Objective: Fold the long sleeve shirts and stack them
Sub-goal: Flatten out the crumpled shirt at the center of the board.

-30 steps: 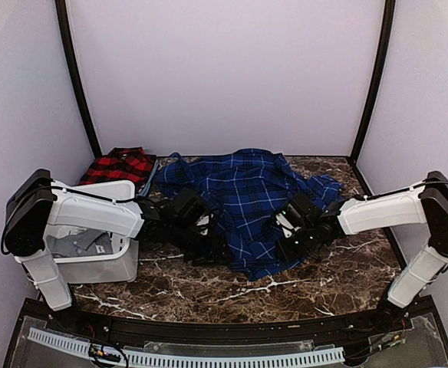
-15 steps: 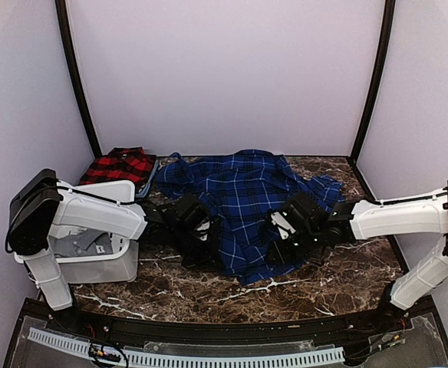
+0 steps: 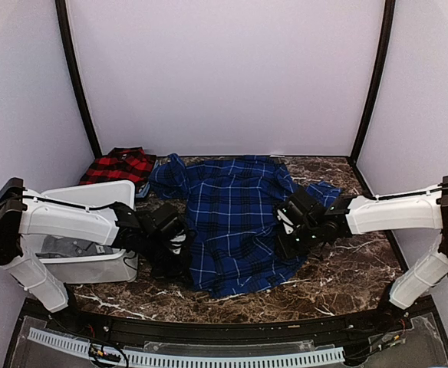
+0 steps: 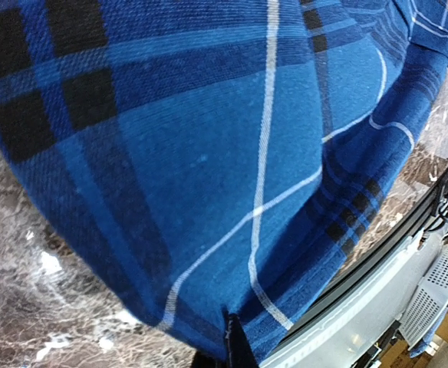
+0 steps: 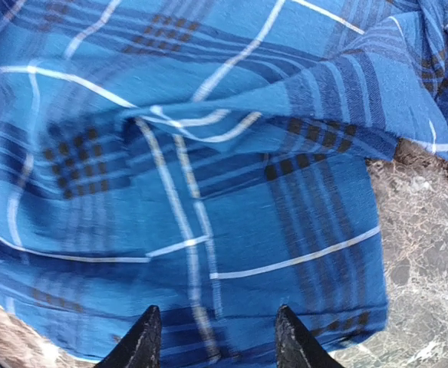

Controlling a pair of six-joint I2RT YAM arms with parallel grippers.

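The dark blue plaid shirt lies spread across the middle of the marble table. At its near left edge my left gripper is low and shut on the cloth; in the left wrist view the closed fingertips pinch the blue fabric. My right gripper hovers over the shirt's right side. Its two fingers stand apart, open, above the cloth, with nothing between them. The red-and-black shirt lies folded at the far left corner.
A white plastic bin holding grey cloth stands at the left, next to my left arm. Bare marble table shows at the near right. The black front rail runs in front of the shirt's hem.
My left gripper has shut on the shirt's edge and pulled it left and nearer, so the blue shirt lies flatter and wider. The right gripper has opened and lifted off the cloth.
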